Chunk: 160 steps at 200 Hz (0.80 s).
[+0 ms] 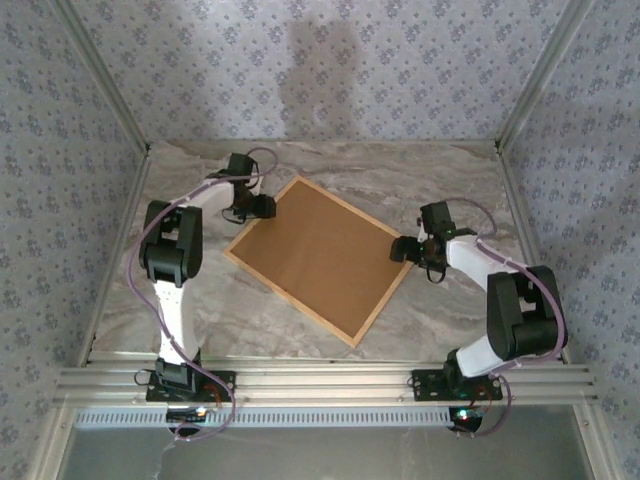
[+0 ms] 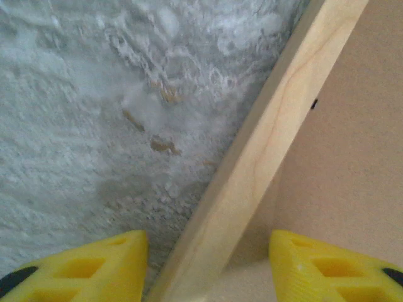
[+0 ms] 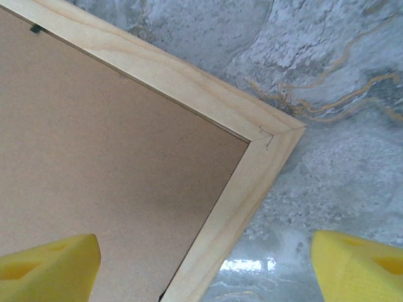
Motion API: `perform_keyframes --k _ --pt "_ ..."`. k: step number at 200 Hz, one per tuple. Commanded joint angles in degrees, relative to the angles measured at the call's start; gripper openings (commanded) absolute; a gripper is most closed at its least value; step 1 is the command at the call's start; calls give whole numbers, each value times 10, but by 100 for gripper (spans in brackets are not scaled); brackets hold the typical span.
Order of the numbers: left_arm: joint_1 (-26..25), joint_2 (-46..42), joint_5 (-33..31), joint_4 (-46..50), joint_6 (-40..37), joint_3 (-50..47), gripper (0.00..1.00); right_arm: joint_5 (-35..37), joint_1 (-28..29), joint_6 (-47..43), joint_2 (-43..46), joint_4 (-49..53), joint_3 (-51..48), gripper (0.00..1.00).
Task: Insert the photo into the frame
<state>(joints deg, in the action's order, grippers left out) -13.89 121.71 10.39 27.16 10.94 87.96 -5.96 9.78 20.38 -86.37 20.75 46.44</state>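
The frame (image 1: 289, 301), thin light tan wood, lies flat on the table, turned diagonally. A plain brown backing board (image 1: 318, 258) fills it, and the photo is hidden. My left gripper (image 1: 258, 208) is at the frame's upper-left side. In the left wrist view its yellow fingers (image 2: 119, 264) stand apart on either side of the frame's rail (image 2: 277, 119), one over the table and one over the board (image 2: 352, 138), so the left gripper (image 2: 208, 251) is open. My right gripper (image 1: 402, 250) is at the frame's right corner (image 3: 271, 135), open (image 3: 204, 251) and straddling the rail, with one finger over the board (image 3: 113, 157).
The grey marbled table (image 1: 440, 180) is walled on three sides by patterned panels with metal posts at the corners. Bare tabletop lies on every side of the frame, and a metal rail runs along the near edge.
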Motion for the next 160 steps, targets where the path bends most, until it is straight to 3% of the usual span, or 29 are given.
perform_keyframes --k 1,53,91,125,160 --pt "-3 -31 -25 39 16 -54 44 -15 -1 7 -12 9 34 89" --pt "-2 -162 -84 -11 67 -236 28 -11 2 -11 -15 71 59 89" --pt "-1 -250 -86 -56 108 -372 24 9 4 -23 -6 124 58 85" --pt "-1 -280 -90 -91 131 -430 21 96 22 -22 -26 159 66 74" --pt "-1 -277 -86 -105 134 -442 21 122 41 -13 -57 164 85 68"
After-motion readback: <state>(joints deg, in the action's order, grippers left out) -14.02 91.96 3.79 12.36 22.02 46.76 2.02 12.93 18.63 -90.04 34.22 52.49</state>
